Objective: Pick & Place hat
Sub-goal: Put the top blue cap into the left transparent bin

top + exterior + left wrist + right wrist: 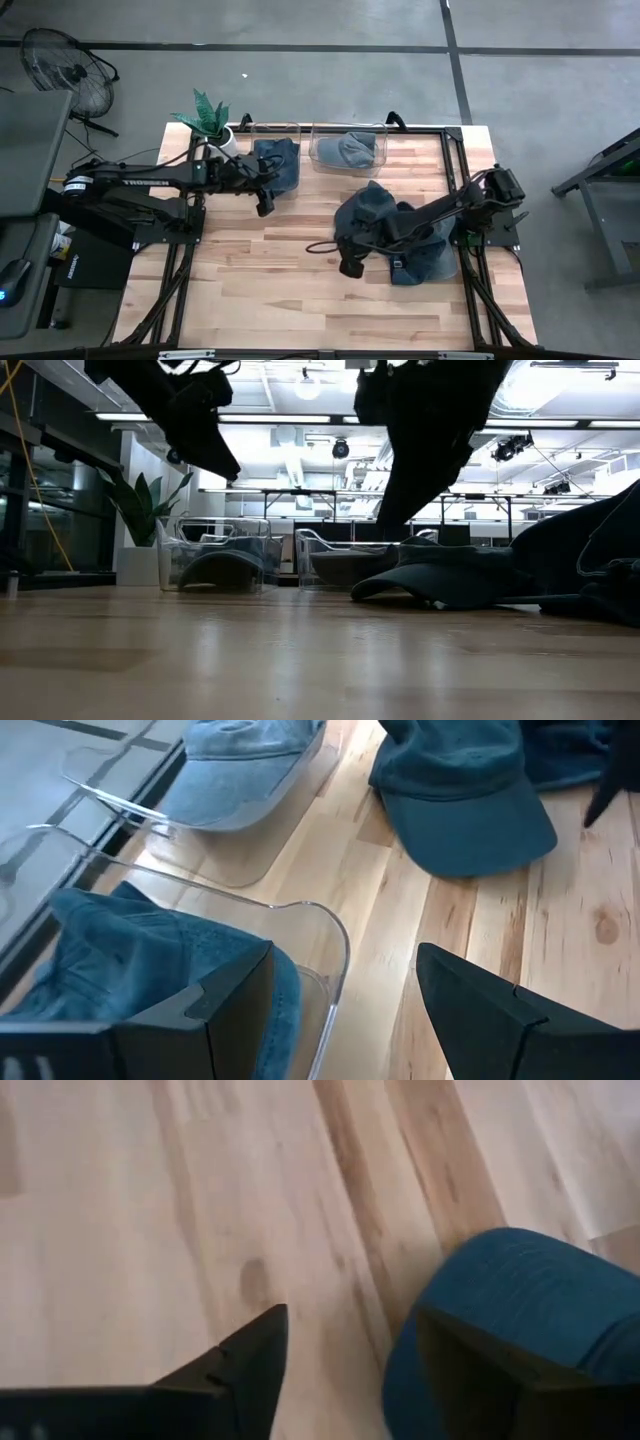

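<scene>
A heap of dark blue fabric caps (400,235) lies on the light wooden table (260,290), right of centre in the high view; the pile spreads toward the table's right edge. In the low view the same caps (470,580) rest on the wood at the right of the frame. The right gripper (349,266) sits at the pile's lower-left edge. Its wrist view shows its dark fingers (250,1350) spread apart with bare wood between them, and the rounded blue crown of one cap (520,1295) lying beside one finger; nothing is held.

Along the table's top edge stand two clear plastic bins. The left bin (275,130) holds a dark blue cap (280,165); the right bin (347,130) holds a grey-blue cap (352,150). The left gripper (265,200) hovers at the lower edge of the left bin, its fingers (480,1010) set wide and empty, with the bin's curved clear rim (320,915) below them.

A green potted plant in a white pot (210,120) stands at the table's upper left corner. A black floor fan (60,65) stands at the upper left of the high view.
</scene>
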Controlling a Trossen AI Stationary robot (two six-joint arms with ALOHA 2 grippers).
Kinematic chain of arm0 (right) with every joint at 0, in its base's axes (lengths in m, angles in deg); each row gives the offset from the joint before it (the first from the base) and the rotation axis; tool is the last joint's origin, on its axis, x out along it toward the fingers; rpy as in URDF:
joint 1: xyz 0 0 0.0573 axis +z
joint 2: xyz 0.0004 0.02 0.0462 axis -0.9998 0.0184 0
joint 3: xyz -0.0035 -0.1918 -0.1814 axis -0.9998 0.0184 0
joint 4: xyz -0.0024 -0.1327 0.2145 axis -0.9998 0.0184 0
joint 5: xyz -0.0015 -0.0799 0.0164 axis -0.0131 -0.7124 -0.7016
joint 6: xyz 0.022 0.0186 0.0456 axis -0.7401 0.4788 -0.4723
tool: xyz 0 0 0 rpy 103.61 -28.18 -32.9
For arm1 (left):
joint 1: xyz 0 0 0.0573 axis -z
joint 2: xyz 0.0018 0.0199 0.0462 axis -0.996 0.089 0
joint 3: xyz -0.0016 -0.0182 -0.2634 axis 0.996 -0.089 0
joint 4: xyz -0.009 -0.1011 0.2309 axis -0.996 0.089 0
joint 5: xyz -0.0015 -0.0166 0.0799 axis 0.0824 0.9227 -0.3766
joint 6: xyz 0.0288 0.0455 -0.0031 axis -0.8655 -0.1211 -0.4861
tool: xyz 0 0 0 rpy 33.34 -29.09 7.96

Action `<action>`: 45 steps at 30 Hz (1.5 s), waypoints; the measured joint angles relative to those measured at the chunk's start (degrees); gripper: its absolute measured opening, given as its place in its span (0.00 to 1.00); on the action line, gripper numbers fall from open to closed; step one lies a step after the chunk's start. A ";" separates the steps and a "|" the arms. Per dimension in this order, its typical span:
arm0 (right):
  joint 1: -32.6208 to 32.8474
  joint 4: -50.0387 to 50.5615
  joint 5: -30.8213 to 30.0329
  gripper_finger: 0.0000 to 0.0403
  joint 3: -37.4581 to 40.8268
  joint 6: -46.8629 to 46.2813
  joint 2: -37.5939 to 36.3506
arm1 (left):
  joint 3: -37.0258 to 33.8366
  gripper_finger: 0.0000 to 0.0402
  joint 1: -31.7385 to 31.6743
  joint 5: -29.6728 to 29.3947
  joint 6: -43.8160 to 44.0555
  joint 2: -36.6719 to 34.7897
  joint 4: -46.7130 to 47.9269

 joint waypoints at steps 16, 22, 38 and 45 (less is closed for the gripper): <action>4.83 5.35 -15.18 0.56 -7.08 -3.31 9.63 | -7.96 0.60 0.00 1.09 -0.55 0.02 -9.69; 5.83 25.88 -18.32 0.56 -21.44 -9.80 18.94 | -10.10 0.60 0.00 1.30 -0.78 0.02 -14.05; 4.29 48.51 -17.49 0.56 -40.48 -26.24 35.80 | -11.24 0.60 0.00 7.09 -11.83 0.02 -20.63; 3.07 50.32 -17.48 0.56 -39.94 -26.91 35.86 | -11.24 0.60 0.00 14.87 -12.18 0.74 -19.85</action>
